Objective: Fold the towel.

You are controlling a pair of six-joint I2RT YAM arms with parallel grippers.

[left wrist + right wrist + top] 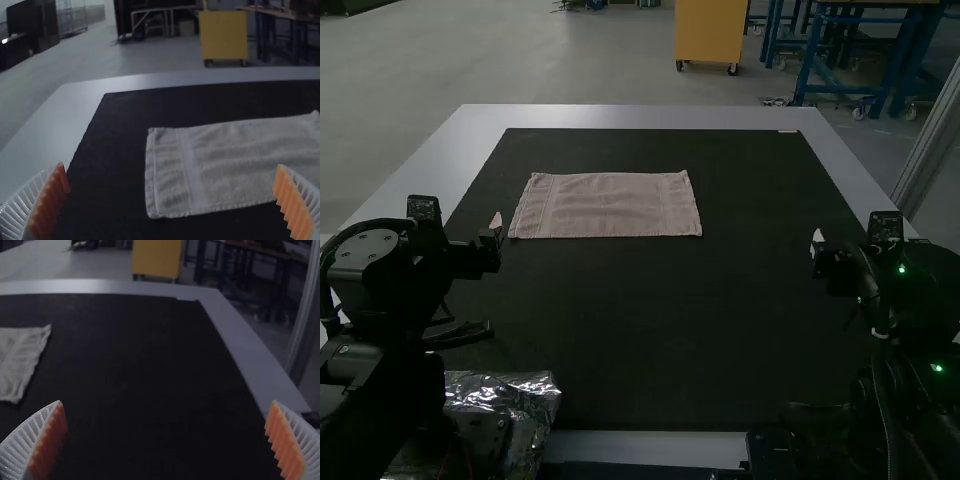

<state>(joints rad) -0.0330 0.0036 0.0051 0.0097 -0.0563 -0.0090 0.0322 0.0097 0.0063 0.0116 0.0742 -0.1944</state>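
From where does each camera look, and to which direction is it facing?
High view: above and behind the left arm and right arm, both visible, looking forward and down at the towel on the dark mat.
Left wrist view: on the left arm's wrist, facing forward over mat and towel; its open fingers show.
Right wrist view: on the right arm's wrist, facing forward over the mat; its open fingers show.
The wrist views share parts of the mat and towel.

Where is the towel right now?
In the high view, the towel lies on the far part of the black mat, left of centre, nearer the left arm.
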